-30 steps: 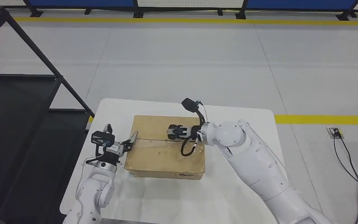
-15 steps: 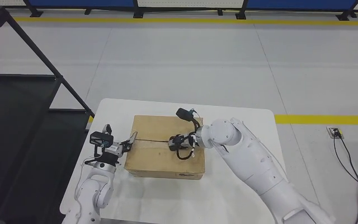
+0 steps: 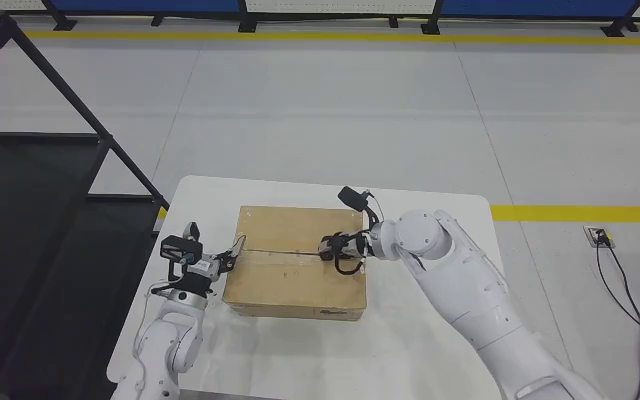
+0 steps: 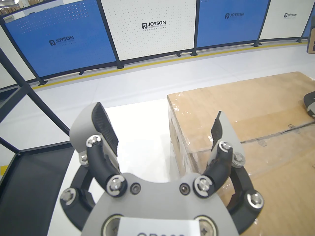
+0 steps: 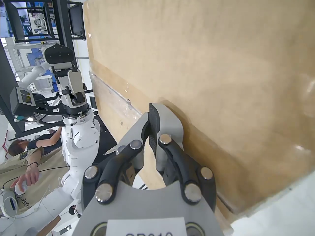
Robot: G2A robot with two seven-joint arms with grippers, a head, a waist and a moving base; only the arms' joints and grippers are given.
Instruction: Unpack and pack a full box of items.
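Saw brown rectangular cardboard box [image 3: 295, 262], taped shut, mid white table [image 3: 270, 192]. Found right gripper [image 3: 328, 247] at top tape seam, jaws together, nothing held. Found left gripper [image 4: 157, 121] just beside box's end, jaws apart.

A: What do you see on the white table [image 3: 430, 330]?
B: You see a closed cardboard box [image 3: 295, 262]. The right gripper [image 3: 328, 247] is over its top seam, and the left gripper [image 3: 232, 252] is just beside its left end.

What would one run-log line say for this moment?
box: closed, taped | left gripper: open, at box end | right gripper: shut, at top seam
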